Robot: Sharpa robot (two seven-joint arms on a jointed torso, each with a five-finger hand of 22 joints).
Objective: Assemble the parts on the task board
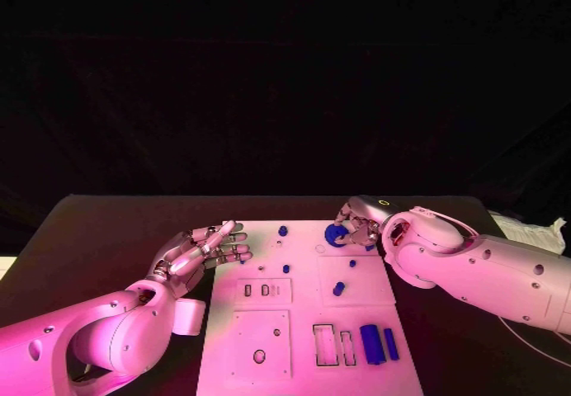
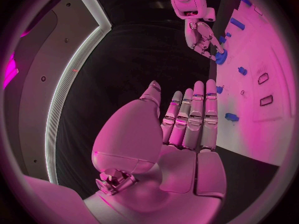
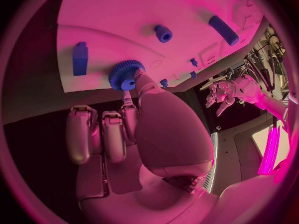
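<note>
2 hands work the task board [image 1: 256, 330]. At 9 o'clock the left hand [image 1: 196, 252] hovers at its edge, fingers straight and together, empty. At 1 o'clock the right hand [image 1: 357, 223] pinches a blue gear [image 1: 337, 236] at the far edge. Tilted, it could jam or slip. Its seat is hidden beneath it.

Left robot hand [image 1: 202, 252] open, fingers together
</note>
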